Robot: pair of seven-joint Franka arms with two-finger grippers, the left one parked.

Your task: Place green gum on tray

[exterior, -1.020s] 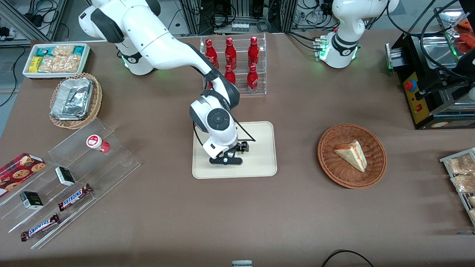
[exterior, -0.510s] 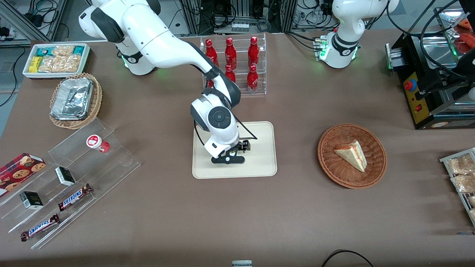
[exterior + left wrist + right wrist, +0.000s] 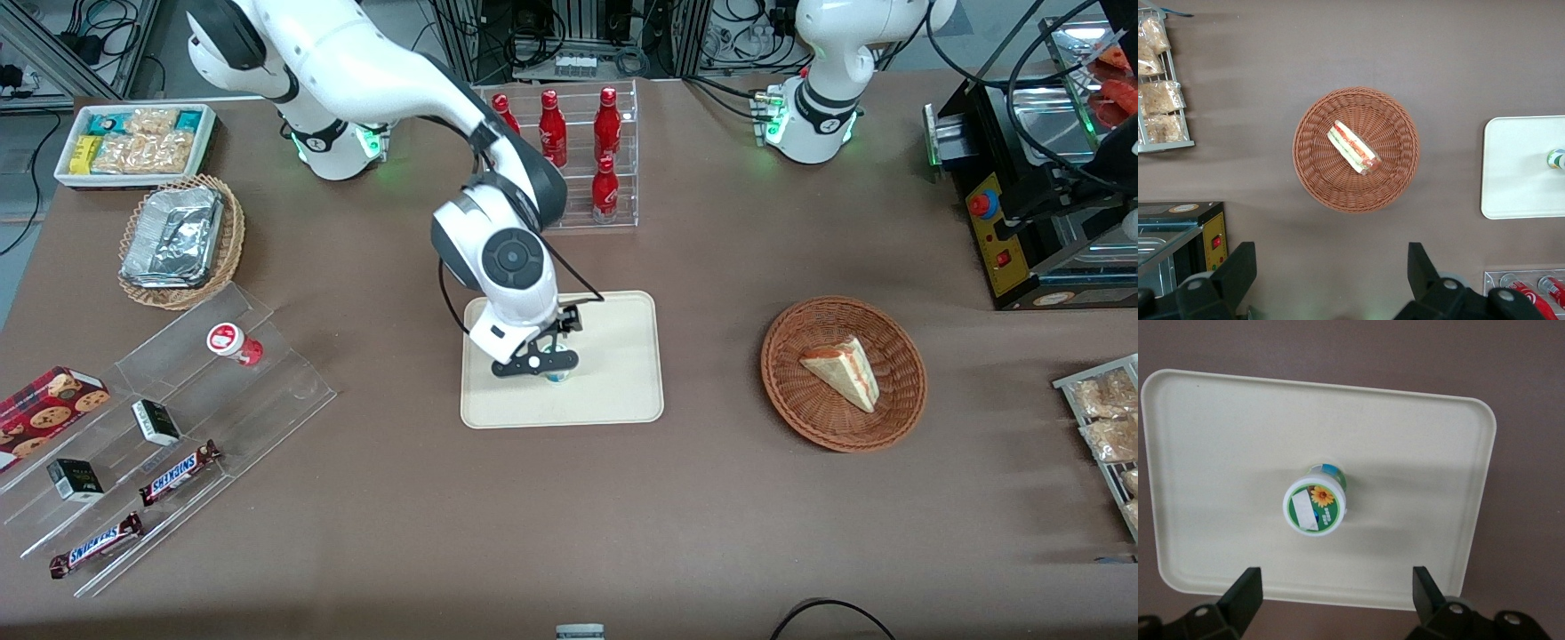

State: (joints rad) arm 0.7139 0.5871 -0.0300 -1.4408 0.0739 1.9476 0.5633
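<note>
The green gum (image 3: 1315, 505), a small white bottle with a green-and-white lid, stands upright near the middle of the cream tray (image 3: 1218, 440). In the front view only its bottom part (image 3: 558, 377) shows under the gripper, on the tray (image 3: 622, 356). My right gripper (image 3: 1335, 581) is open and empty, raised above the tray and apart from the gum; in the front view the gripper (image 3: 535, 363) hangs just over the bottle. The left wrist view shows the tray (image 3: 1518, 173) with the gum (image 3: 1556, 159) at its edge.
A red-lidded bottle (image 3: 233, 342) lies on the acrylic stand with snack bars toward the working arm's end. A rack of red cola bottles (image 3: 578, 151) stands farther from the front camera than the tray. A wicker basket (image 3: 805, 418) holds a sandwich toward the parked arm's end.
The gripper has let go of the green gum and risen off the tray. The bottle stays standing on the tray.
</note>
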